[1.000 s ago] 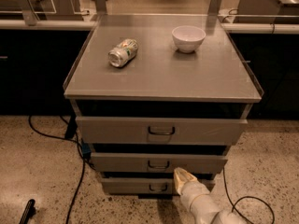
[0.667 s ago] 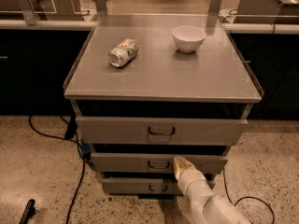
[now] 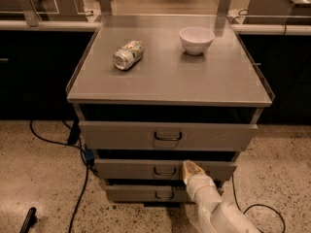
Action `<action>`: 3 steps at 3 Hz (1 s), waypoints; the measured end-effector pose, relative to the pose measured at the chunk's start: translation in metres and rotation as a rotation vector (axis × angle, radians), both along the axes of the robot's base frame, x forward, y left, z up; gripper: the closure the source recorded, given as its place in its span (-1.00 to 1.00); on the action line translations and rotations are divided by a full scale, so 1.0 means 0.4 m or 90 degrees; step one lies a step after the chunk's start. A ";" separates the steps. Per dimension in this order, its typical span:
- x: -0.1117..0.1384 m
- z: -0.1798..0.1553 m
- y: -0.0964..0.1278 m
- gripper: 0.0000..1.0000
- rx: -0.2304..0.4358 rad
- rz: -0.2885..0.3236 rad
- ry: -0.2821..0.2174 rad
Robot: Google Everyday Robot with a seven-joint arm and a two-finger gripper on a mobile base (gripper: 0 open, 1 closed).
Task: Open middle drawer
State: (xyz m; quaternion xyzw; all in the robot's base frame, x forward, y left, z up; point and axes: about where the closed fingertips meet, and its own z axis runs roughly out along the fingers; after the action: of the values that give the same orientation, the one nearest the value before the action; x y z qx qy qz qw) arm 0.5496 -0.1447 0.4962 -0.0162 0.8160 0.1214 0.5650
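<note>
Camera view shows us the middle drawer, second of three grey fronts in the cabinet, its long axis running left to right. Our gripper sits against that front, just right of the dark pull handle, which lies immediately to its left. The gripper is together.

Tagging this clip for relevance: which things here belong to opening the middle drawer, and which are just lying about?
Job: middle drawer; tool, at its front, right of the handle.
Lying about: can and white bowl on the cabinet top.
</note>
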 end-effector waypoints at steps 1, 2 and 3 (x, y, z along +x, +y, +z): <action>0.077 0.004 -0.062 1.00 -0.024 -0.046 -0.025; 0.157 0.006 -0.129 1.00 -0.044 -0.085 -0.032; 0.164 0.006 -0.142 1.00 -0.044 -0.091 -0.031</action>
State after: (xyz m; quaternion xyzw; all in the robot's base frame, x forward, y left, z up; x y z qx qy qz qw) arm 0.6154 -0.2015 0.4985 0.0197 0.8045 0.0521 0.5913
